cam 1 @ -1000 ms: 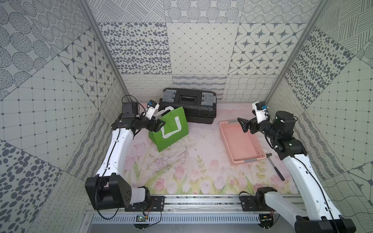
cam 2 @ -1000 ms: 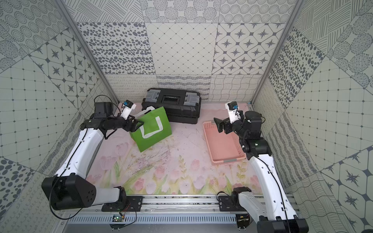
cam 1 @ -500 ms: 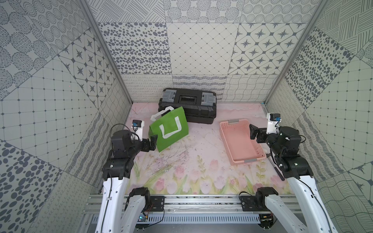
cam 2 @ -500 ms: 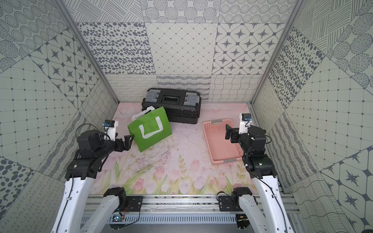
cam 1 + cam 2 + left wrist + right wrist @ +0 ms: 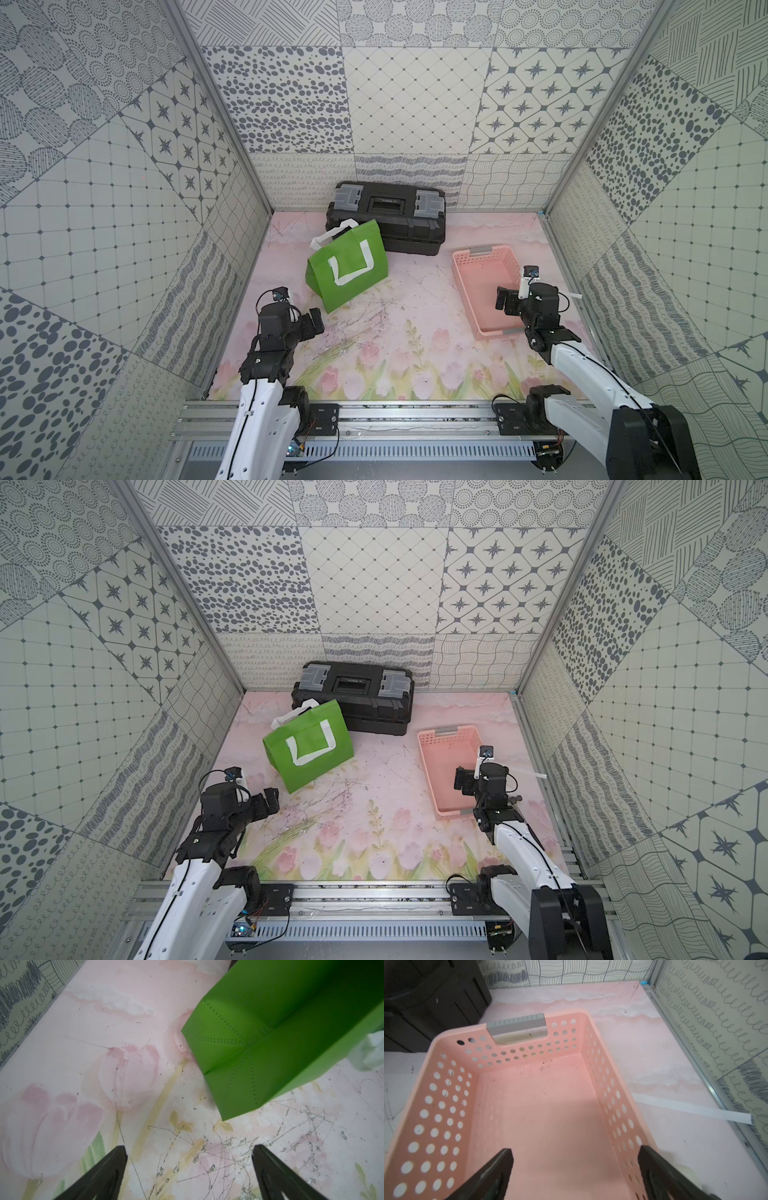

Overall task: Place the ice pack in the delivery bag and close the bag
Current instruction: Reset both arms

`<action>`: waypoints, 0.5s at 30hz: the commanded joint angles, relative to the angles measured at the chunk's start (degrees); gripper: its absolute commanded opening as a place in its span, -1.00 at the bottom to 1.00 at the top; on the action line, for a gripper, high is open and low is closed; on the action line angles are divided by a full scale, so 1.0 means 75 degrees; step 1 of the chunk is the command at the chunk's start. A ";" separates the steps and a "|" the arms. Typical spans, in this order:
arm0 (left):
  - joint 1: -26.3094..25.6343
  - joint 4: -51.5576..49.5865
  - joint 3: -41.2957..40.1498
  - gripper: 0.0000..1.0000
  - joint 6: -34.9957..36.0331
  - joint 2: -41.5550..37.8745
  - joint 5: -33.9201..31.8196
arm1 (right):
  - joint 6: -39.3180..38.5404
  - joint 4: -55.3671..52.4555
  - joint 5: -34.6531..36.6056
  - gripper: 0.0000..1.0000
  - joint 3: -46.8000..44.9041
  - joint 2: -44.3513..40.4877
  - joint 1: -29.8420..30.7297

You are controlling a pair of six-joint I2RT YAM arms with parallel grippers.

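Now, bag (image 5: 347, 266): bright green, white strap handles, creased folded bottom, beside toolbox (image 5: 390, 216).
Left claw (image 5: 189, 1147): open wide, empty, near bag.
Right claw (image 5: 575, 1148): open wide, empty, over pink basket (image 5: 436, 1105).

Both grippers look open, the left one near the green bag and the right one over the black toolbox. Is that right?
Not quite. The right gripper hangs over the pink basket, not the black toolbox; the right wrist view shows it. The rest holds: both are open, and the left gripper is near the green bag.
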 commanded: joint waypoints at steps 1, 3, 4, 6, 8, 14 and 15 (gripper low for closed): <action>0.0036 0.2073 -0.0096 0.98 -0.0218 0.0851 -0.0070 | -0.0078 0.2690 -0.0194 0.98 -0.0268 0.0604 -0.0036; 0.0033 0.2728 -0.0151 0.99 -0.0102 0.1266 0.0310 | -0.0260 0.3625 -0.0343 0.98 -0.0410 0.1111 -0.0031; 0.0031 0.3010 -0.0198 0.99 -0.0098 0.1474 0.0447 | -0.0389 0.4037 -0.0424 0.98 -0.0418 0.1504 -0.0036; 0.0027 0.3699 -0.0288 0.99 -0.0092 0.1899 0.0813 | -0.0546 0.4636 -0.0589 0.98 -0.0340 0.2158 -0.0035; 0.0024 0.4314 -0.0282 0.99 -0.0146 0.2327 0.1060 | -0.0704 0.5069 -0.0834 0.98 -0.0187 0.2659 -0.0036; -0.0010 0.6381 -0.0295 0.99 0.0009 0.3703 0.1663 | -0.0570 0.5574 -0.1213 0.98 0.0187 0.4026 -0.0225; -0.0044 0.6682 -0.0291 0.99 0.0086 0.3917 0.1643 | -0.0435 0.5106 -0.1211 0.98 0.0349 0.3926 -0.0339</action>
